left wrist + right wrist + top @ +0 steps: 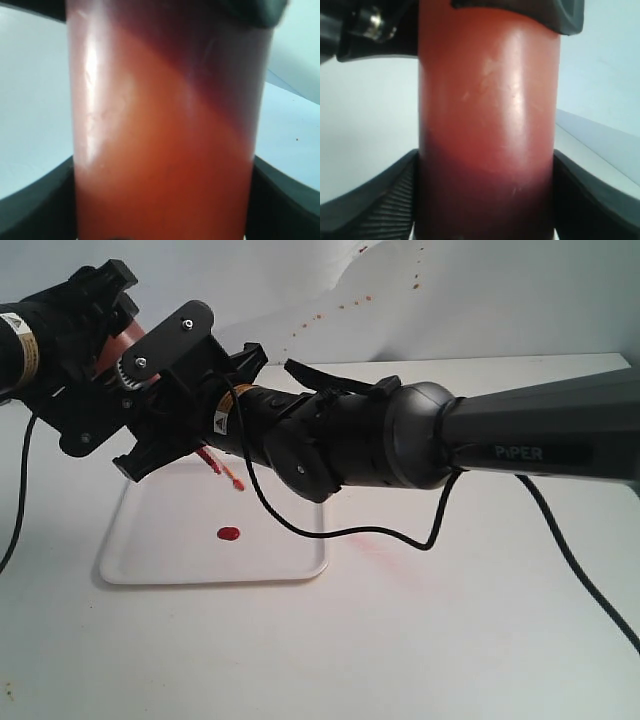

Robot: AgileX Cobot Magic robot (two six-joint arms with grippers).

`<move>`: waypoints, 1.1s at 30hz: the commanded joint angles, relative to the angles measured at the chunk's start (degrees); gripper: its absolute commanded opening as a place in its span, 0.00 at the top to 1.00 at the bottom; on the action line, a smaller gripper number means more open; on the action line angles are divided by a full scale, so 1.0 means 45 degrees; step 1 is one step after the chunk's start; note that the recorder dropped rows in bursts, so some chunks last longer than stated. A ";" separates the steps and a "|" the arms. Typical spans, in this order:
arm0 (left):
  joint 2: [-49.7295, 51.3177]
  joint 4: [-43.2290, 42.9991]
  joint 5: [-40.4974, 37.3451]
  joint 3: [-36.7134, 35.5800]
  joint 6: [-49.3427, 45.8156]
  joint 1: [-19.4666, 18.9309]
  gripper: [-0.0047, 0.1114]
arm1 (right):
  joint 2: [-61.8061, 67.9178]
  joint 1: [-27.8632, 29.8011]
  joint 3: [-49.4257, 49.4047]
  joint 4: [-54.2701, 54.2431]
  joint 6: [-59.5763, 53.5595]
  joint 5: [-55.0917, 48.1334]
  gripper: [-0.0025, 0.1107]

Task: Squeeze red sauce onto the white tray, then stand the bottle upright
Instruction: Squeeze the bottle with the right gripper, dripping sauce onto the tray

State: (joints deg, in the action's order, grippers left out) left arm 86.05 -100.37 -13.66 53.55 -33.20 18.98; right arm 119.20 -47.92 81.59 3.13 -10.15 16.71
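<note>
You have the left tool (pixel 160 200) and the right tool (pixel 482 200) both clamped on the translucent cylindrical plastic squeeze bottle (pixel 160 125), tilted nozzle-down between them, while a small glossy dark-red sauce blob (pixel 229 534) lies below them on the flat square white plastic tray (pixel 290 562), which rests on the white surface (pixel 420 640).

There's the bottle (pixel 160 130) glowing orange-red, shading to dark maroon at one end; the red sauce (pixel 229 534) a glossy deep-red blob on the white tray (pixel 160 565); faint pink smear (pixel 385 552) on the pale table (pixel 400 650); red specks (pixel 345 306) dotting the white backdrop (pixel 500 300)
</note>
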 commanded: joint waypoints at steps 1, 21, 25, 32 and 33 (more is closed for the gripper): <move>-0.0124 0.0094 0.0059 0.0158 0.0271 0.0125 0.96 | -0.0068 -0.0018 0.0050 -0.0004 -0.0040 -0.0286 0.97; -0.0124 0.0094 0.0059 0.0158 0.0271 0.0125 0.96 | -0.0068 -0.0018 0.0050 -0.0029 -0.0040 -0.0059 0.05; -0.0124 0.0094 0.0059 0.0158 0.0271 0.0125 0.96 | -0.0068 -0.0018 0.0050 -0.0269 -0.0021 -0.0113 0.08; -0.0124 0.0094 0.0059 0.0158 0.0271 0.0125 0.96 | -0.0166 -0.0018 0.0050 -0.0269 -0.0067 -0.0446 0.11; -0.0124 0.0094 0.0059 0.0158 0.0271 0.0125 0.96 | -0.0216 -0.0018 0.0050 -0.0269 -0.0090 -0.0639 0.11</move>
State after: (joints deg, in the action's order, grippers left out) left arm 86.05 -100.37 -13.66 53.55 -33.37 18.98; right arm 119.20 -47.92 81.67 2.46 -10.18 16.04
